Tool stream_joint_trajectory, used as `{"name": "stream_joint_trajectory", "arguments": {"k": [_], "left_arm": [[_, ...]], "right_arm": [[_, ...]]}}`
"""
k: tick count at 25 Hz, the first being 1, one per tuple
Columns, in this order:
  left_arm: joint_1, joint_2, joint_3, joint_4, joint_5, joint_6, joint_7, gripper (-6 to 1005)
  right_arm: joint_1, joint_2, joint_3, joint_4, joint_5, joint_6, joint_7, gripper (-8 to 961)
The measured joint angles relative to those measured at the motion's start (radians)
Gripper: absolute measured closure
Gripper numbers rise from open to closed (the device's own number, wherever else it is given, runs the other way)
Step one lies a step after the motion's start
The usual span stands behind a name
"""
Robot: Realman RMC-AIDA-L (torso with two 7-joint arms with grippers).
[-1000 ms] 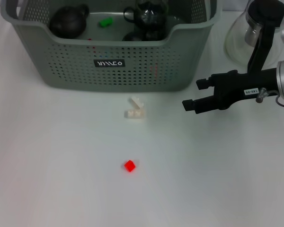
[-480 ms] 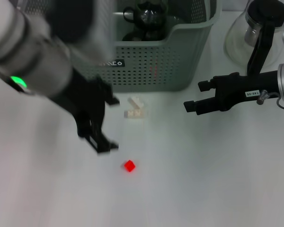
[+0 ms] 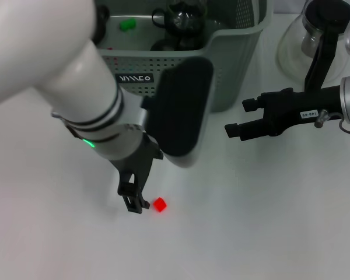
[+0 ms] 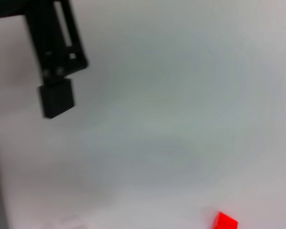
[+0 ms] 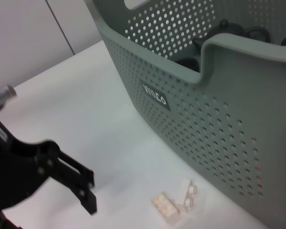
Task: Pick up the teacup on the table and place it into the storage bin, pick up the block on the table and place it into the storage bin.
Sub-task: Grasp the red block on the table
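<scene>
White desk [image 3: 268, 233] fills nearly everything we can see, with the bin [image 3: 233, 58] at its far side. Our left pincer [image 3: 135, 195] hangs low over the desk with its fingertips just beside the red block [image 3: 159, 205], which lies on the side toward our right arm. We can see 1 finger [image 4: 55, 98] plainly in the left wrist view, standing clear of the desk, but the other is mostly out of sight; the jaws stand wide open. The block [image 4: 225, 222] also shows there, off to one side of that finger and not between the jaws.

We judge the step in hand to be lining up on the block. To do it well, we would shift the pincer toward the block until it sits centred between the fingers, square the jaws to 2 flat faces, and only then go down and close. It is small and light, so a finger touching early would likely nudge it away.

Beyond the left pincer, near the bin wall, lie pale bricks [image 5: 176, 202]. Our right pincer [image 3: 238, 119] waits with its jaws apart and nothing in them, well off from the block.
</scene>
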Motion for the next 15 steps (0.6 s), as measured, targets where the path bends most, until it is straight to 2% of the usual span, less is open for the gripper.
{"name": "stream_joint_trajectory", "arguments": {"k": [7,15], "left_arm": [[-0.044,-0.002,0.051,-0.111,0.002,-0.053,0.035,135],[-0.046,-0.004,0.114,-0.139,-0.004,-0.089,0.055,170]], "right_arm": [[-0.003,0.002,0.0,0.0,0.0,0.0,0.0,11],[-0.005,0.004,0.002,0.01,0.0,0.011,0.0,11]]}}
